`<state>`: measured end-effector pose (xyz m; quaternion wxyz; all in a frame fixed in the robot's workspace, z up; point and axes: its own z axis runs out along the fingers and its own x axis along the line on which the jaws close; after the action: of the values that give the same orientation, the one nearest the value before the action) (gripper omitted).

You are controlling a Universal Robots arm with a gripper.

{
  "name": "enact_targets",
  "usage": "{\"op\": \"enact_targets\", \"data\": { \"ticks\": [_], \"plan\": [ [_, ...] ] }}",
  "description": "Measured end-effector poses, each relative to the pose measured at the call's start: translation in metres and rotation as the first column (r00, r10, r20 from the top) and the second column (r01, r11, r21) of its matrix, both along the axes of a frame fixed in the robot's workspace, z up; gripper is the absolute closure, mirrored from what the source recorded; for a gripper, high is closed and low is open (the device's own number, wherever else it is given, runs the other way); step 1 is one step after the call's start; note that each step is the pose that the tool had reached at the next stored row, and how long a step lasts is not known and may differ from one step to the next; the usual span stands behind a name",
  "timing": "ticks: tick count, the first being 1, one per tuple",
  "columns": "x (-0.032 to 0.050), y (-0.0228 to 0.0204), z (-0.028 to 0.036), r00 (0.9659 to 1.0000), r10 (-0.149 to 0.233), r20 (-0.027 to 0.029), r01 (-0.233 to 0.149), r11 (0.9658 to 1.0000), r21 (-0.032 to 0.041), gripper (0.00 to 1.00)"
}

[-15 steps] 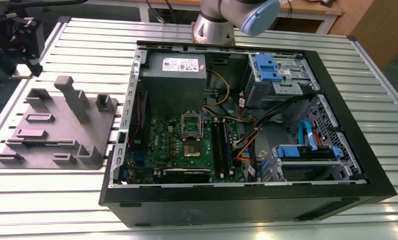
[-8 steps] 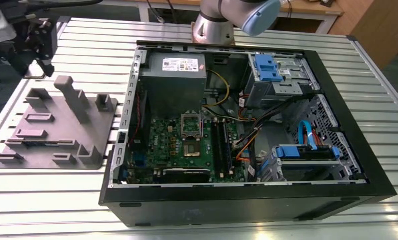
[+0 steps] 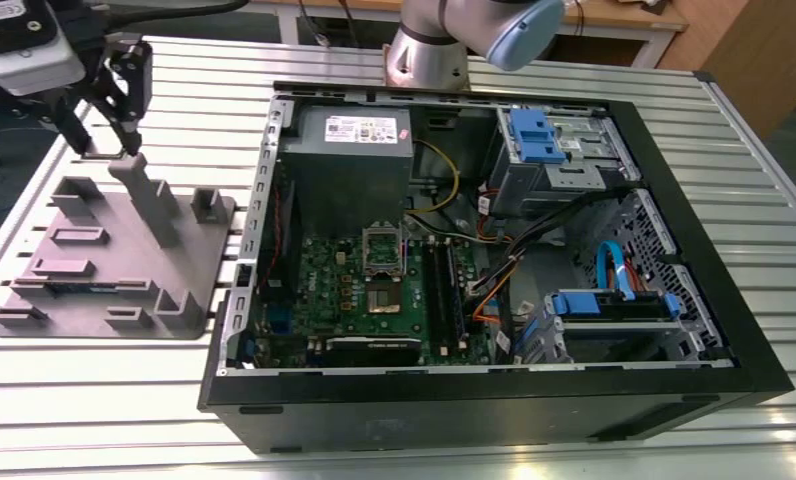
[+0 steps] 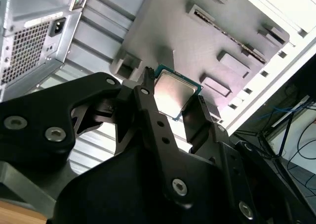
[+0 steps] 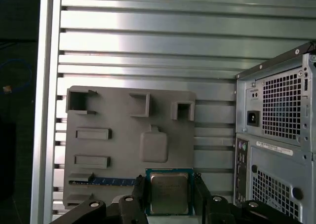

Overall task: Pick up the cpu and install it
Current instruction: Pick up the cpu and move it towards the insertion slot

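exterior view: the gripper (image 3: pixel 102 140) hangs over the grey holder tray (image 3: pixel 111 265), well apart from the open case (image 3: pixel 438 415).

second wrist view: it's clenched on the cpu (image 4: pixel 173 92), one finger on each of two opposite edges.

first wrist view: the cpu (image 5: pixel 169 192) sits flat between the fingers (image 5: pixel 139 194), above the tray.

it looks light, stiff and slick-topped, and probably delicate underneath, so the edges are the place to hold it.

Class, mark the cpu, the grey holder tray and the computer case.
cpu (image 5: pixel 169 193): first wrist view, middle of its metal top.
holder tray (image 5: pixel 123 130): first wrist view, bare flat surface.
computer case (image 3: pixel 505 408): exterior view, black outer wall.
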<state>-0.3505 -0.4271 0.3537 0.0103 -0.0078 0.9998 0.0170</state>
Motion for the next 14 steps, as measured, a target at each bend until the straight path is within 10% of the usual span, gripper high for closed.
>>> {"op": "enact_targets", "data": {
  "ticks": [14],
  "plan": [
    [0.0526,0.0000,0.0000,1.0000,0.000,-0.0087,0.000,1.0000,0.0001,0.53]
  ]
}}
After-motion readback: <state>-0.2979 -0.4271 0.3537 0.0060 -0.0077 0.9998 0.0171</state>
